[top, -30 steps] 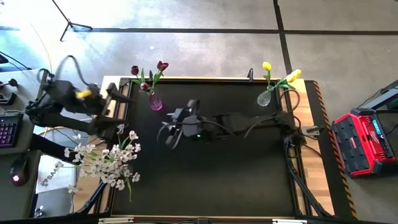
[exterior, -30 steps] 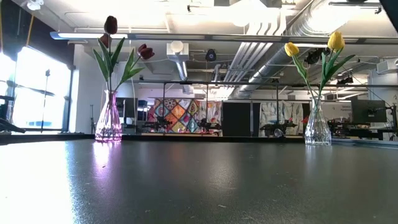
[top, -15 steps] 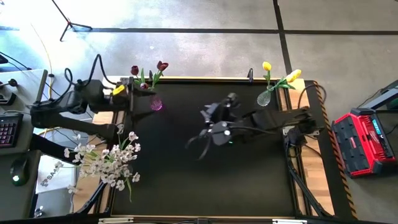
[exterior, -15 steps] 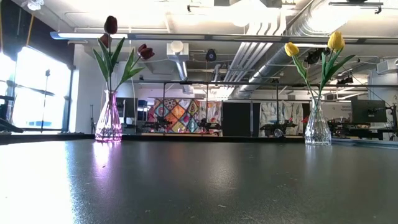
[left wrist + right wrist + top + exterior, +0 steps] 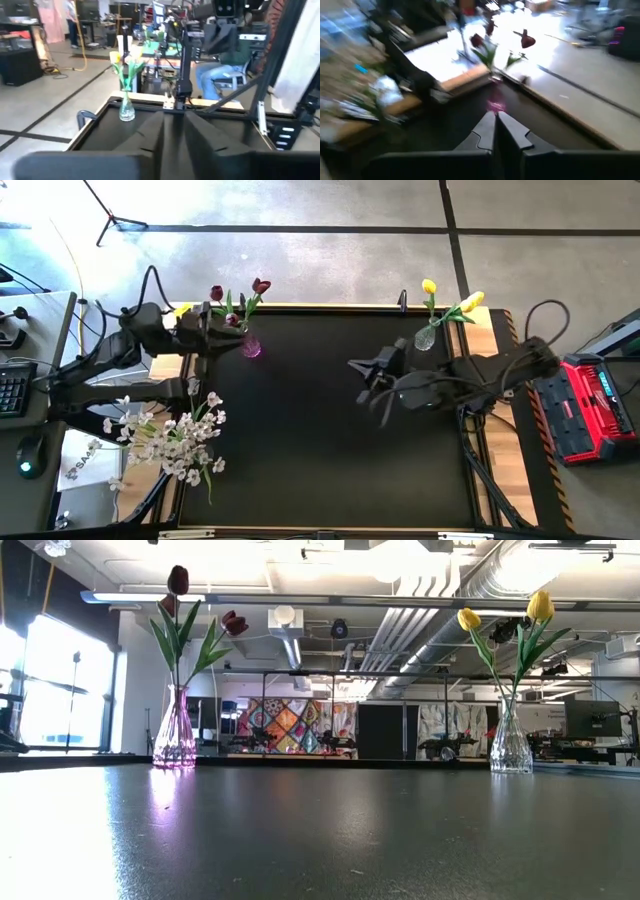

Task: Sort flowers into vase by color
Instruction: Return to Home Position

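Note:
Three dark maroon tulips stand in a pink vase (image 5: pixel 250 345) (image 5: pixel 175 740) at the table's far left. Two yellow tulips stand in a clear vase (image 5: pixel 425 338) (image 5: pixel 511 745) at the far right. A heap of white blossom sprays (image 5: pixel 175 435) lies over the table's left edge. My left gripper (image 5: pixel 212 332) (image 5: pixel 174 132) hovers just left of the pink vase, shut and empty. My right gripper (image 5: pixel 372 392) (image 5: pixel 495 131) hangs over the table's middle right, below the clear vase in the high view, shut and empty. Neither arm shows in the low view.
A red tool case (image 5: pixel 585 405) stands on the floor right of the table. A keyboard (image 5: pixel 12 388) and a mouse (image 5: pixel 30 460) lie on a desk to the left. A seated person (image 5: pixel 225 65) shows beyond the table's right side. The black mat (image 5: pixel 330 460) lies bare in the near half.
My right gripper has drawn back from the table's middle toward the right edge. My left gripper has moved right, in over the table's left edge, up beside the pink vase. The flowers and vases have stayed where they were.

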You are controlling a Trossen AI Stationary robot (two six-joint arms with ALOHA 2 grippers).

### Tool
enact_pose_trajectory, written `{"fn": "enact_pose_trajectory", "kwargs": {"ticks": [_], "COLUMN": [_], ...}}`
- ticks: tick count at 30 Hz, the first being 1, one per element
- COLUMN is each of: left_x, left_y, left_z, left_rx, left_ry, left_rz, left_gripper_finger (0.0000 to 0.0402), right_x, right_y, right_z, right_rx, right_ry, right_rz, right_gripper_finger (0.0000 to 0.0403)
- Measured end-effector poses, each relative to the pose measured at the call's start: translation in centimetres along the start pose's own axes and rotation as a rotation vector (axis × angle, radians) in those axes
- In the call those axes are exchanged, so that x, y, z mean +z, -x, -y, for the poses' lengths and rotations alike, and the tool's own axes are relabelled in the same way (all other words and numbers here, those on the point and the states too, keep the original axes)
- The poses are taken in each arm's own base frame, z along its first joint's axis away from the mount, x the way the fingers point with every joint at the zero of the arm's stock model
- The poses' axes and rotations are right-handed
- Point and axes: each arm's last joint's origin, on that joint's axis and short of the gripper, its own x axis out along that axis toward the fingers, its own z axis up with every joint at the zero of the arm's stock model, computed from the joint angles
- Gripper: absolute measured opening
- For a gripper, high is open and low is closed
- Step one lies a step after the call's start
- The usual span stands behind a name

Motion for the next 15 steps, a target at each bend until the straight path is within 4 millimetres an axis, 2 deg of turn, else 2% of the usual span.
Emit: {"fn": "enact_pose_trajectory", "kwargs": {"ticks": [5, 10, 15], "left_x": [-1.6, -3.1, -4.4], "left_y": [0.9, 1.7, 1.9], "left_z": [-0.3, -0.4, -0.4], "left_rx": [0.039, 0.035, -0.011], "left_ry": [-0.007, -0.041, -0.04], "left_rz": [0.045, 0.077, 0.062], "left_gripper_finger": [0.0007, 0.0002, 0.0], "right_x": [-2.6, -4.8, -6.4], "right_y": [-0.1, -0.7, -1.6], "right_z": [1.8, 3.8, 4.8], "right_rx": [0.142, 0.314, 0.316], "right_ry": [-0.103, -0.104, 0.006], "right_rz": [0.128, 0.23, 0.245], "right_gripper_finger": [0.0001, 0.0001, 0.0]}}
